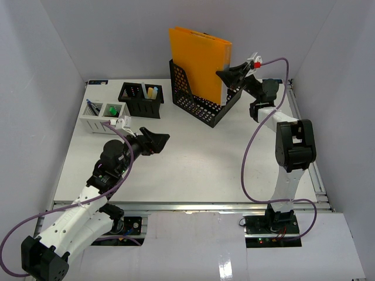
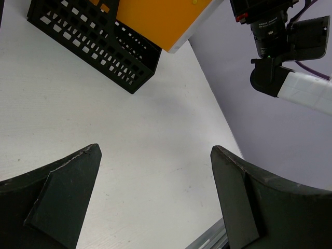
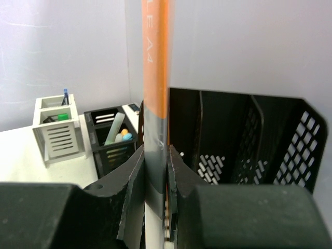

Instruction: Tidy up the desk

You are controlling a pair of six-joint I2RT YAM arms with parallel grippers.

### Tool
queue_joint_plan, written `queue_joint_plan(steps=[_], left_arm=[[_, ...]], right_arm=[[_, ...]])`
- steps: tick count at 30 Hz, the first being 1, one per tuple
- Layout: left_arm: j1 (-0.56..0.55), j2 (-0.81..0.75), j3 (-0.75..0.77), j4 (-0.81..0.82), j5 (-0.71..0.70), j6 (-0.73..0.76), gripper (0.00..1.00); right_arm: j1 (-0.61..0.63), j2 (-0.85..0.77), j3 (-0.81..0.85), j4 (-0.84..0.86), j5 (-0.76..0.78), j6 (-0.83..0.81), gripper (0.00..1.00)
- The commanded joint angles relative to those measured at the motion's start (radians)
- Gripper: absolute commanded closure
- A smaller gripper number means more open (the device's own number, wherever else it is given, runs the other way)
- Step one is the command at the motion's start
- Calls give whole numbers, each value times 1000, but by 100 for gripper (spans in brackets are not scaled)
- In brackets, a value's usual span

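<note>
- We see the desk (image 1: 193,170): a flat, matte white rectangular top with a metal front rail. It fills the floor between white walls.
- The right gripper (image 3: 154,166) pinches the thin edge of an orange folder (image 3: 155,62). The folder is flat, stiff, smooth and upright.
- The folder stands in a black perforated file rack (image 1: 199,105) with a slanted open front, at 12 o'clock on the desk.
- The left gripper (image 2: 155,155) has its jaws wide apart and holds nothing. It hovers over bare tabletop at 9 o'clock.
- A black slotted bin (image 1: 140,99) and a white louvred caddy (image 1: 102,117) hold pens at 10 o'clock.
</note>
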Motion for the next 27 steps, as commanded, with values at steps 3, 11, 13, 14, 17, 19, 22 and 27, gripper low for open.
queue_joint_plan(steps=[3,11,13,14,17,19,22,27], left_arm=[[7,-13,35,-19,2,13,2],[7,15,18,16,6,2,2],[6,28,16,24,12,0,2],[7,32,16,29,14,-1,2],[5,40,18,29,16,-1,2],[7,39,17,27,14,0,2],[5,41,13,30,11,2,2],[5,51,7,40,17,0,2]], right_arm=[[-1,33,90,434,72,-50,92],[17,52,8,491,53,-47,92],[27,64,-4,511,43,-53,92],[28,69,-7,525,36,-59,92],[28,86,4,530,58,-61,92],[31,87,5,532,73,-59,92],[41,86,-7,531,90,-74,92],[66,48,-73,524,194,-136,92]])
